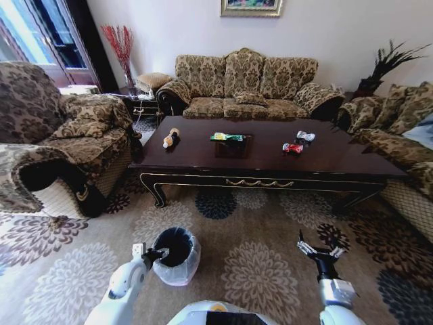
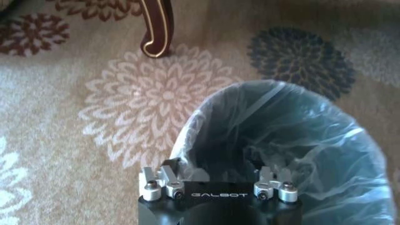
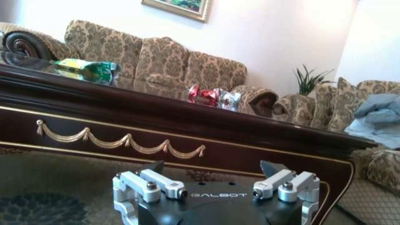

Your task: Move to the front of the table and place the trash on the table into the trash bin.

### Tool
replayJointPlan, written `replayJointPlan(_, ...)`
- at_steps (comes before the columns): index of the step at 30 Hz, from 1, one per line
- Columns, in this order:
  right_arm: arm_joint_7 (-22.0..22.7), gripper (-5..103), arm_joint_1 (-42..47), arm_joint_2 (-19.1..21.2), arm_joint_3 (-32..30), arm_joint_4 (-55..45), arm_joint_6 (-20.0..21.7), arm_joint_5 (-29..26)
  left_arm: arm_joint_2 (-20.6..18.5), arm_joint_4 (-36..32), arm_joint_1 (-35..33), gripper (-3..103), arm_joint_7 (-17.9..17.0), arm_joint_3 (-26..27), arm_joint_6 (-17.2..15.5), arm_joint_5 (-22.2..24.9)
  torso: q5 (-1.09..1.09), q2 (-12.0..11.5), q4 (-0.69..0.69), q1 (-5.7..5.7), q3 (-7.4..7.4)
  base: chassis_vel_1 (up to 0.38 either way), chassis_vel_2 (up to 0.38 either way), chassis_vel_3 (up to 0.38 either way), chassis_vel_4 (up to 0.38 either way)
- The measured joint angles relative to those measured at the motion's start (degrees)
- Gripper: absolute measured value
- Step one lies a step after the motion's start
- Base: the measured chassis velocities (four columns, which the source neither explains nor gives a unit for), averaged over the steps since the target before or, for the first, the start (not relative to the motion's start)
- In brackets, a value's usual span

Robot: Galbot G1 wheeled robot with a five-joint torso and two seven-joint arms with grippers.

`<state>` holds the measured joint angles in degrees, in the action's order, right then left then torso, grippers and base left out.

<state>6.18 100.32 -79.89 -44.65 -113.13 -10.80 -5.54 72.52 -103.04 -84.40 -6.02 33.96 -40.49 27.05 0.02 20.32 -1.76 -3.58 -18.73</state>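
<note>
While the robot faces the long side of the dark wooden table (image 1: 270, 162) from across the patterned carpet (image 1: 257, 237), all four pieces of trash lie untouched on its top, so the approach step looks unfinished and no pickup has begun.

From the head camera, the table sits at twelve o'clock, its long axis running nine to three. A tan-orange bottle (image 1: 170, 139) lies at eleven o'clock near the table's left end, its length pointing roughly toward one o'clock. A green-yellow bottle (image 1: 228, 137) lies near the centre, lengthwise along the table. A red wrapper (image 1: 291, 147) and a silver-white wrapper (image 1: 305, 136) sit close together at one o'clock.

The black trash bin (image 1: 176, 256), lined with a translucent bag, stands on the carpet at seven o'clock.

The left gripper (image 1: 152, 255) hovers at the bin's rim; its fingers are partly spread. The right gripper (image 1: 318, 251) hangs low at five o'clock, fingers spread and empty.

Reaching any item likely calls for driving closer first.
</note>
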Motion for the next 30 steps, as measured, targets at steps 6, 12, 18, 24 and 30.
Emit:
replayJointPlan(6,0.00,100,-0.24,0.23,-0.31,-0.53,0.36,0.07,-0.25,4.00,1.95,49,0.26,-0.69,0.02,-0.93,-0.01,0.03,0.00,-0.01,-0.02,0.000,0.000,0.000,0.000)
replayJointPlan(12,0.17,100,-0.33,0.34,-0.83,-0.64,0.37,-0.06,-0.46,6.05,2.59,22,1.31,-0.78,0.33,-2.35,0.00,0.05,0.00,-0.02,-0.02,0.000,0.000,0.000,0.000)
replayJointPlan(18,0.31,100,-0.53,0.10,-0.91,-0.62,0.38,-0.09,-0.37,6.46,2.83,2,1.72,-1.00,0.40,-2.42,-0.03,0.06,0.01,-0.02,-0.04,0.000,0.000,0.000,0.000)
replayJointPlan(24,0.47,100,-1.04,-0.23,-0.87,-0.63,0.57,-0.04,-0.46,4.18,2.58,0,1.85,-0.30,-0.99,-1.73,-0.04,0.07,0.01,-0.03,-0.05,0.000,0.000,0.000,0.000)
replayJointPlan(30,0.50,100,-1.98,-0.24,-0.44,-1.10,1.42,0.06,-1.57,-3.74,0.94,0,1.86,1.41,-1.78,-2.05,-0.03,0.08,0.01,-0.03,-0.05,0.000,0.000,0.000,0.000)
